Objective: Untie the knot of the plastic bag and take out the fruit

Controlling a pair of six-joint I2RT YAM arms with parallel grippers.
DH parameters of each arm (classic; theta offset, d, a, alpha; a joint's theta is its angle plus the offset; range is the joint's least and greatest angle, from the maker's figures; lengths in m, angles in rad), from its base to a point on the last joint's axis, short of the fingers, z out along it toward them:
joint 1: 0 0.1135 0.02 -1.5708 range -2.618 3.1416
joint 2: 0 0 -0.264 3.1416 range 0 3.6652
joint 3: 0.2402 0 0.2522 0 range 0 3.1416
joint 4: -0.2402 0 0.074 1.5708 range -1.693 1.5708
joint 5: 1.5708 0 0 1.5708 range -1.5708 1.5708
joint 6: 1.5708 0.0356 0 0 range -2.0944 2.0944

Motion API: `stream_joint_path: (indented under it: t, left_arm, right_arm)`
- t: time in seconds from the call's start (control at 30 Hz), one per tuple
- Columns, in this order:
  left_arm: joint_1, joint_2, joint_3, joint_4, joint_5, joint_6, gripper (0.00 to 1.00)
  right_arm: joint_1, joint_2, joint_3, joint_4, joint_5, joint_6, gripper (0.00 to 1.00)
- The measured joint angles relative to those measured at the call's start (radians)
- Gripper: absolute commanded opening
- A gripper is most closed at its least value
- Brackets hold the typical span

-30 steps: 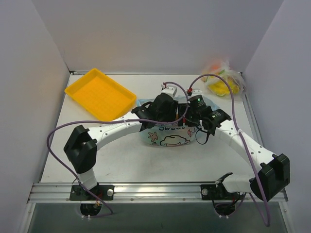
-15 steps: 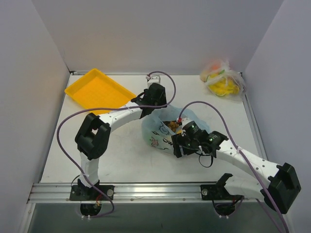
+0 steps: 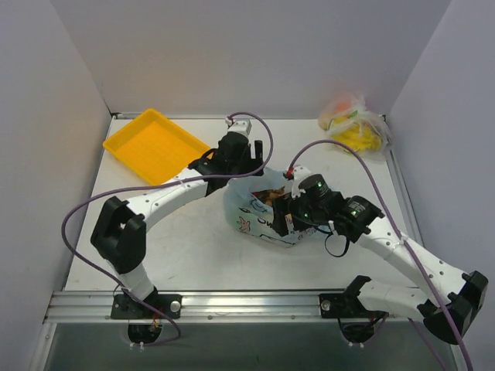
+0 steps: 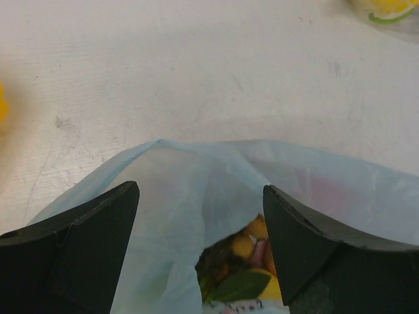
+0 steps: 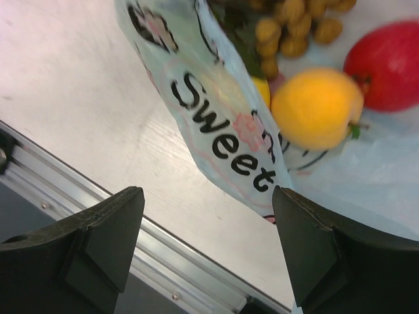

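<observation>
At centre of the bench point(image 3: 193, 247), plastic bag point(image 3: 255, 212) slumped in about its earlier spot, fruit point(image 5: 317, 108) showing inside (orange, red apple, brown bunch). Left gripper point(image 4: 201, 193) wide over upper rim, moved up-left; right gripper point(image 5: 208, 193) wide at printed edge, clamping nothing.

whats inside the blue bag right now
The bag lies open: an orange, a red apple and a brown bunch of small round fruit show at its mouth. Whatever lies deeper is covered by its printed plastic.
</observation>
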State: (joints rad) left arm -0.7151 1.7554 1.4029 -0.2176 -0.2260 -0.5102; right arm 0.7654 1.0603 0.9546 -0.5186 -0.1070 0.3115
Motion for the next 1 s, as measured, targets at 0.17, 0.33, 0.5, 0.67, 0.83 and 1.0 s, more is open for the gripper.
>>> stream_joint_path:
  t: [0.17,0.33,0.5,0.67,0.83,1.0]
  left_arm:
    - [-0.051,-0.229,-0.077,-0.023,-0.020,0.041,0.90]
    - [-0.122,-0.372,-0.099,-0.049,-0.072,0.099,0.90]
    - [-0.157,-0.389,-0.129,-0.095,-0.090,0.143,0.90]
    - [-0.175,-0.336,-0.148,-0.123,-0.059,0.225,0.91]
    - [-0.204,-0.211,-0.094,-0.122,0.025,0.331,0.92]
    - [-0.218,-0.095,-0.045,-0.119,0.122,0.398,0.91]
  right_arm:
    - [-0.006,0.007,0.160,-0.034,0.029,-0.039,0.81]
    - [-0.015,0.015,0.259,-0.095,0.097,-0.096,0.82]
    - [-0.046,0.021,0.335,-0.141,0.176,-0.166,0.88]
    - [-0.175,0.051,0.370,-0.156,0.227,-0.220,0.96]
    - [-0.262,0.126,0.383,-0.160,0.232,-0.243,0.97]
    - [-0.283,0.195,0.375,-0.154,0.215,-0.241,0.88]
